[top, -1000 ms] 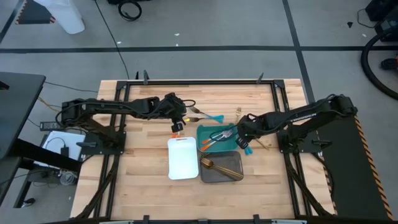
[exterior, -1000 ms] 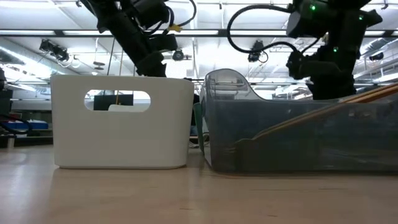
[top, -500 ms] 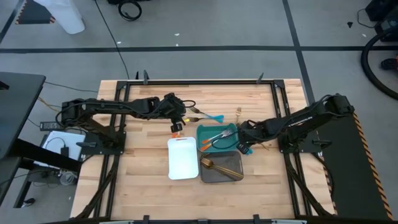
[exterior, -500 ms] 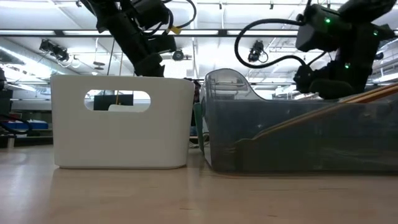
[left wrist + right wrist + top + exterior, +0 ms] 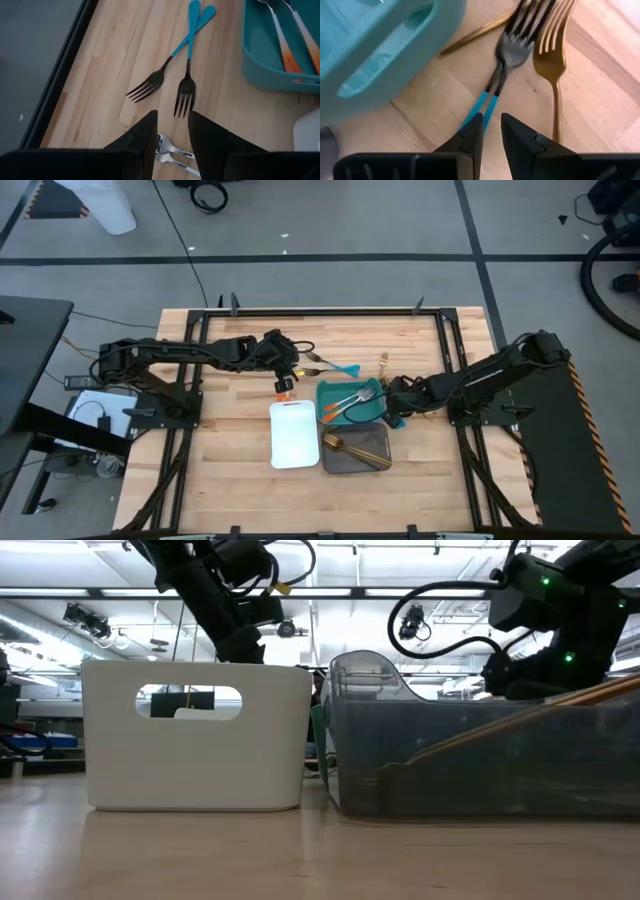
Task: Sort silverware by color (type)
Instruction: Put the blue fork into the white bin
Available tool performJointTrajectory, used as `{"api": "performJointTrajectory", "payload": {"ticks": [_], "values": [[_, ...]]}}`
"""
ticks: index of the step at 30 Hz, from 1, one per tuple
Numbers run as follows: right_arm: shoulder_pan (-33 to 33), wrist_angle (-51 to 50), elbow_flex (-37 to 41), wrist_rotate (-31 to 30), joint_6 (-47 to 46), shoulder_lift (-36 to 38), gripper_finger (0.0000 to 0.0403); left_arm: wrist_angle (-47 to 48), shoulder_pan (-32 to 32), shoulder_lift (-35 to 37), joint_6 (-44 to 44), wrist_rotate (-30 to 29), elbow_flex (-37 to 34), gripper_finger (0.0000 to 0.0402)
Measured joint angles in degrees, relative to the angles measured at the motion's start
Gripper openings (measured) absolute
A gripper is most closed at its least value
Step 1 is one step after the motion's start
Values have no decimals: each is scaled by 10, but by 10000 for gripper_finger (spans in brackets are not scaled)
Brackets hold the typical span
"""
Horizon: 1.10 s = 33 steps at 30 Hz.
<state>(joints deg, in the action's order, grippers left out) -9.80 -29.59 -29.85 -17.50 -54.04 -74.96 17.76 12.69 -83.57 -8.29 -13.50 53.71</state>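
My left gripper [image 5: 284, 374] hangs open above the table beyond the white tray [image 5: 293, 442]. Silver fork heads [image 5: 172, 149] show on the wood under its fingers, and an orange handle [image 5: 283, 385] shows there from above. Two blue-handled forks [image 5: 187, 65] lie crossed ahead of it. My right gripper [image 5: 491, 132] is low beside the teal tray [image 5: 325, 390], narrowly open over the handles [image 5: 482, 107] of two more blue-handled forks [image 5: 507, 55]. Orange-handled forks [image 5: 348, 402] lie in the teal tray, gold ones [image 5: 350, 448] in the grey tray [image 5: 372, 463]. My right gripper comes down from above with its fingertips [image 5: 470, 131] partway along the two blue handles, which lie flat on the wood. I cannot tell whether the fingers touch them.
A gold fork [image 5: 554, 55] lies beside the blue pair, and a gold handle [image 5: 480, 32] runs under the teal tray's wall [image 5: 380, 50]. Another gold utensil [image 5: 383, 363] lies farther back. A black frame rail [image 5: 60, 85] borders the table. The three trays stand close together.
My right gripper has sunk low beside the teal tray, over the blue-handled forks. The forks in the teal tray now lie clear of it.
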Motion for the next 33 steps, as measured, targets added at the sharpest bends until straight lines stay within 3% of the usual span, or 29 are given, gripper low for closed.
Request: {"api": "performJointTrajectory", "payload": {"ticks": [16,23,33], "values": [[0,7,0,-4,-3,-15,79,-2,0,0,-5,0,0,118],[2,-37,0,-4,-22,-14,79,-1,0,0,-5,0,0,118],[3,-29,8,36,-25,-16,75,1,-1,0,-3,0,0,118]]}}
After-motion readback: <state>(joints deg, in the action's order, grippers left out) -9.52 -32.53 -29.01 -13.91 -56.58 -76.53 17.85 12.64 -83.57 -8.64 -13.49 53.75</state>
